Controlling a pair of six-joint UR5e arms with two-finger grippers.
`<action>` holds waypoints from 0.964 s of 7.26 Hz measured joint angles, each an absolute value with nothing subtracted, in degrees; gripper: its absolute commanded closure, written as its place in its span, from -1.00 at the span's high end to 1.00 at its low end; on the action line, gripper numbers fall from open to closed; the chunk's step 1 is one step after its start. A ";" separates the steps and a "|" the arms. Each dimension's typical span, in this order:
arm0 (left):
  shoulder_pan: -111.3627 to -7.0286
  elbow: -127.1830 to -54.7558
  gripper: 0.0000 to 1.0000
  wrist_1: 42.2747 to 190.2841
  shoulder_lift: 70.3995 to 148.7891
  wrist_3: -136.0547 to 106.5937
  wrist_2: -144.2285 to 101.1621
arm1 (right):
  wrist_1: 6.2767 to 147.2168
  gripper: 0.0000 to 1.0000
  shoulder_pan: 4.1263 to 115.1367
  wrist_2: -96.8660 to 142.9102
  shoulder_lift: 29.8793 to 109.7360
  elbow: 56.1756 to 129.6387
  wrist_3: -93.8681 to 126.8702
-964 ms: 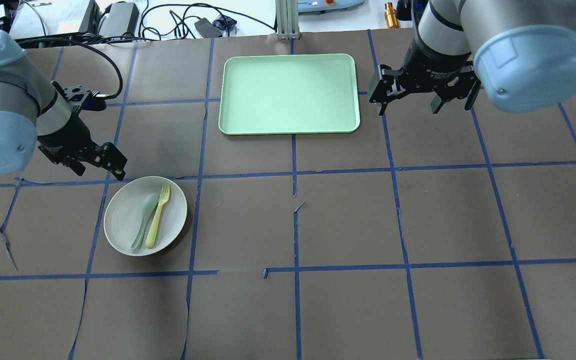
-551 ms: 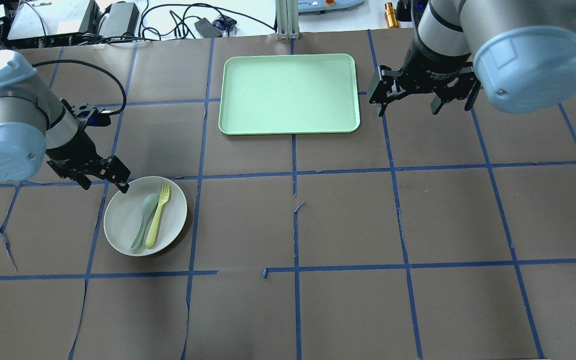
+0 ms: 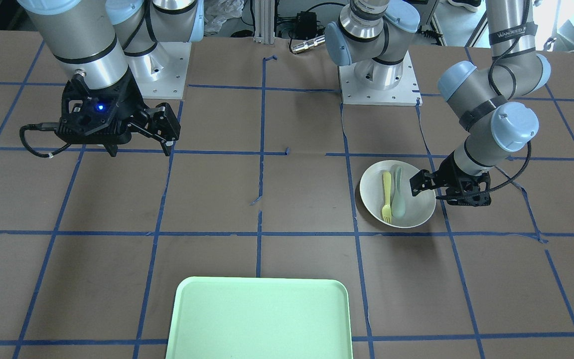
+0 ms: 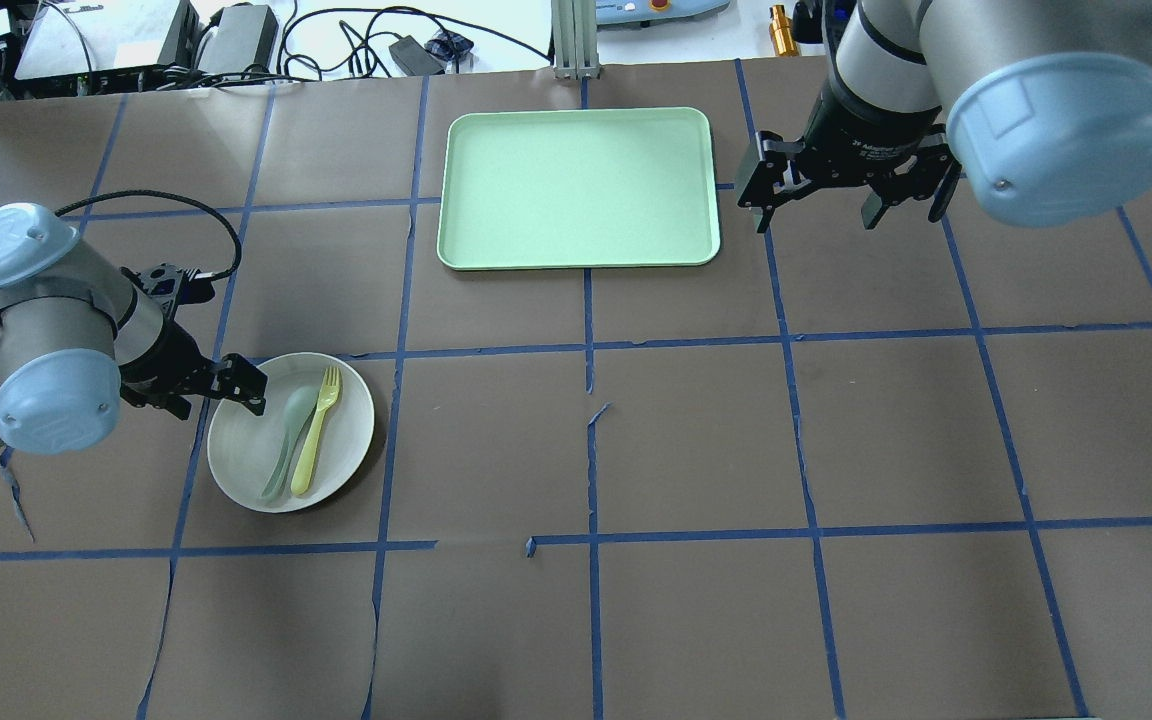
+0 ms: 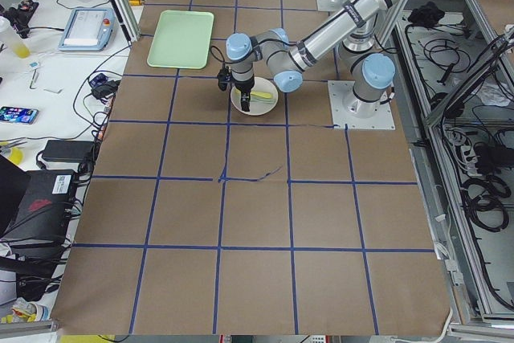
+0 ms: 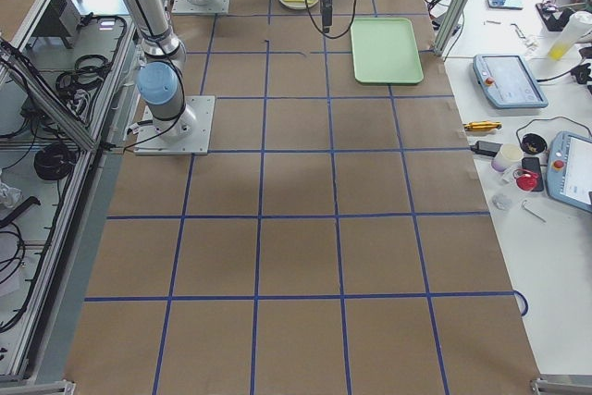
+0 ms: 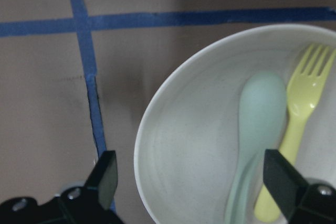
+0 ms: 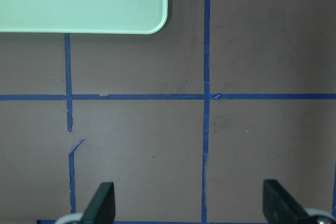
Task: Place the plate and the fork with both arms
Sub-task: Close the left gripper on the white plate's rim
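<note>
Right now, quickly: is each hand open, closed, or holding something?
Left hand: open, empty, straddling the plate rim.
Right hand: open, empty, near the tray.

Left gripper low, right gripper high, both jaws wide apart.

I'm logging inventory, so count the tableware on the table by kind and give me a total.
plate: 1
fork: 1
spoon: 1
tray: 1
Total: 4
</note>
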State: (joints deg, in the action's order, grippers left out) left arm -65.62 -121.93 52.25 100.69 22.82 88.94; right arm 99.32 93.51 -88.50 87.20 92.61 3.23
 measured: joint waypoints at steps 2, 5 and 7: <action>-62.98 -122.91 0.70 51.05 100.69 23.15 88.98 | 99.32 1.00 93.52 -88.51 87.21 92.61 3.19; -62.68 -123.05 0.12 50.80 101.62 22.69 89.02 | 99.32 1.00 93.52 -88.51 87.19 92.64 3.22; -62.80 -123.32 -0.41 50.90 101.93 22.39 88.94 | 99.28 1.00 93.52 -88.51 87.19 92.70 3.23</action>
State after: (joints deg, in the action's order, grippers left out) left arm -62.80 -123.32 50.90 101.93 22.39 88.94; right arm 99.28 93.52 -88.51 87.19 92.70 3.23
